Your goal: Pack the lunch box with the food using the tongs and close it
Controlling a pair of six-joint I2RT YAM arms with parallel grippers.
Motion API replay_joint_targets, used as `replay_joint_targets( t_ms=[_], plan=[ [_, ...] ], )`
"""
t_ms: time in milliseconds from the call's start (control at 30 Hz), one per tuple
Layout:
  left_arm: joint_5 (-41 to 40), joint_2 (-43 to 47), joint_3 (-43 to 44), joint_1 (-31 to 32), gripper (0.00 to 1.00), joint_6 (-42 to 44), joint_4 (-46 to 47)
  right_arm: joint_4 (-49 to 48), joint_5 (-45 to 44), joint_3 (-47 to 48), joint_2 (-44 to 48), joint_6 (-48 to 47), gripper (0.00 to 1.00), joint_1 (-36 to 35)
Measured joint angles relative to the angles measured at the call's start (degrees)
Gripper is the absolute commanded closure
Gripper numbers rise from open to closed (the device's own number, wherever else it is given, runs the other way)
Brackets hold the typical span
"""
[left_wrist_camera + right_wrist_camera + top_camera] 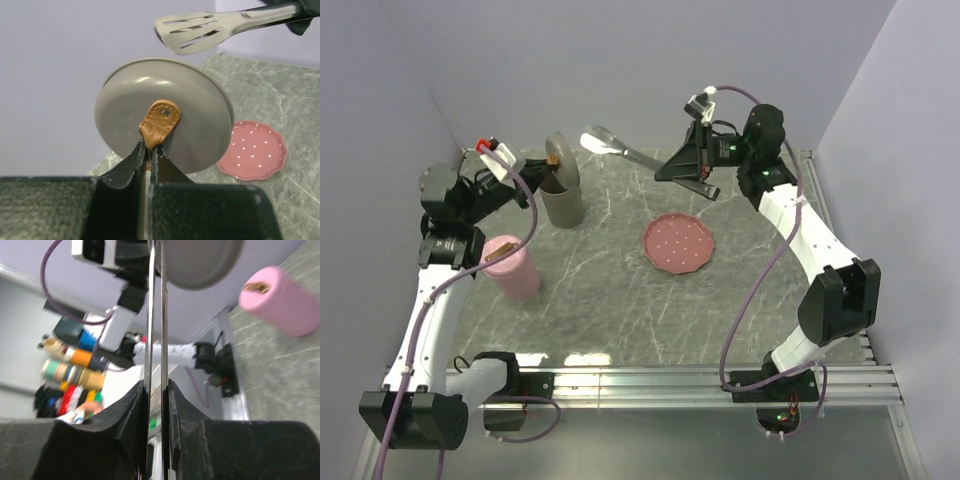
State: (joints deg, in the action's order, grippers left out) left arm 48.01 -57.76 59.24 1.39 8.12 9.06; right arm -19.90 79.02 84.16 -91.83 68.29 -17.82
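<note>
Pinching the lid's [200, 105] leather tab [159, 122], the closed left gripper [148, 152] may slip. The right gripper [156, 390], clamped on the tongs [227, 22], risks clipping the lid at far left.

Left arm [423, 312] & right arm [807, 232] w/ white links, black joints, purple cable [748, 300] along each, left gripper [148, 157] & right gripper [156, 392] matte black, grainy wedge fingers [131, 412], white cam [700, 101] on right wrist
</note>
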Motion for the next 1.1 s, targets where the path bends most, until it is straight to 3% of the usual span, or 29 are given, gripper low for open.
replay_joint_targets(
  t_ms=[300, 733, 933, 1100],
  plan=[
    [-10.0, -9.4, 19.0, 0.0, 0.99, 8.5, -24.2, 22.1, -5.3, 5.4, -0.1, -18.3, 0.73, 6.2],
    [-30.4, -41.6, 57.7, 2.4, 0.99, 13.0, -60.8, 48.0, -16.0, 13.6, -0.4, -41.2, 0.7, 7.2],
    [-39.7, -51.6, 66.4, 5.1, 1.0, 15.2, -72.4, 52.7, -18.7, 13.8, -0.4, -45.4, 0.7, 7.7],
    [-44.6, -55.5, 68.3, 7.0, 1.0, 16.5, -76.3, 54.1, -19.5, 13.8, -0.4, -46.8, 0.71, 8.4]
  ],
)
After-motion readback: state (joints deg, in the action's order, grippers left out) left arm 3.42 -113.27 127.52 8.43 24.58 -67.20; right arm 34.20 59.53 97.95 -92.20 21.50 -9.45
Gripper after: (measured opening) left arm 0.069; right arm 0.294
